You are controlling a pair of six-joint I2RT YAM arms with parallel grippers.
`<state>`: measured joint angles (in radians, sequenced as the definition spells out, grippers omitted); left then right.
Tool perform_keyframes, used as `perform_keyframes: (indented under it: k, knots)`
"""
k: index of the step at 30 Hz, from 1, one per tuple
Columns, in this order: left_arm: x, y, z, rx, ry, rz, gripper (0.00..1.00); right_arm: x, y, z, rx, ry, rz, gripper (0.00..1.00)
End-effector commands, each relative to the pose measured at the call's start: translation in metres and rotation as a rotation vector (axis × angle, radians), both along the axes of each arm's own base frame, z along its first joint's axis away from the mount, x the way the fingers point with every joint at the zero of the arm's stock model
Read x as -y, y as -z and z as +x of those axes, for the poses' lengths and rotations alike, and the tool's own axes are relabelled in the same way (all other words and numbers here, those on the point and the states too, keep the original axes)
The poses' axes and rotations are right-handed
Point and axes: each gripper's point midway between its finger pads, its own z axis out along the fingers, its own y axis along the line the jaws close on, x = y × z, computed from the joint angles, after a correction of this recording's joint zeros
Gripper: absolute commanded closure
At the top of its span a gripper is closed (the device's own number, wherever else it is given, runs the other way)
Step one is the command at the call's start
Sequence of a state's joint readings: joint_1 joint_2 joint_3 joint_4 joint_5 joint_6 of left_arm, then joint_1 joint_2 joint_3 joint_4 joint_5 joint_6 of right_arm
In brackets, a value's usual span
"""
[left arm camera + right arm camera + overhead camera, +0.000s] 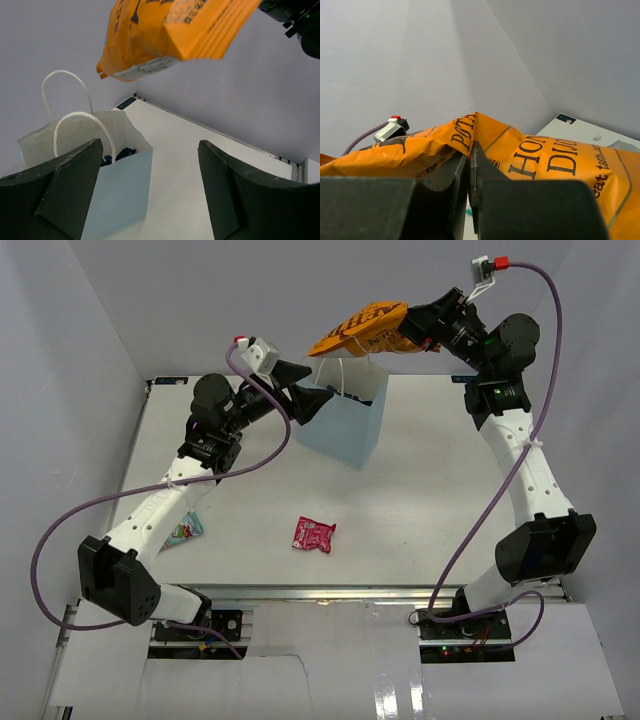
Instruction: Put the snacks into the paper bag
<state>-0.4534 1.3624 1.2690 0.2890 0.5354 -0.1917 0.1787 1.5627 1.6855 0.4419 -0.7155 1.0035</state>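
Orange crinkly chip bag (360, 328): pinched by one edge in my right gripper (470, 165), held high over the upright light blue paper shopping bag (345, 428). That paper bag stands just before my left gripper (150, 190), whose jaws are spread wide, empty.

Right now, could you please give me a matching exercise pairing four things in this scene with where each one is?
Things:
1. orange chip bag
2. pink-red packet
3. green packet
4. paper bag

Places:
a. flat on the table, near the middle front
b. standing upright towards the far side
c. in the air, pinched by the right gripper
d. lying next to the left arm

Pairs: 1-c; 2-a; 3-d; 4-b
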Motion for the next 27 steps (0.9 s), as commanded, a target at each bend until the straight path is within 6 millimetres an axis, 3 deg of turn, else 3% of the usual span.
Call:
perform_keyframes:
  k: [1,12,21,27]
  knots:
    - [0.007,-0.043,-0.009,0.123,0.064,-0.057,0.13,-0.004,-0.025,-0.014,0.095,-0.012,0.045,0.92]
    - [0.028,-0.076,0.013,0.141,0.110,-0.146,0.14,-0.022,-0.005,-0.007,0.081,-0.048,0.029,0.92]
    - [0.032,-0.090,0.041,0.129,0.064,-0.234,0.23,-0.030,0.011,0.002,0.090,-0.052,0.013,0.92]
    - [0.032,-0.106,0.059,0.157,0.016,-0.272,0.26,-0.036,0.020,0.019,0.120,-0.026,-0.017,0.92]
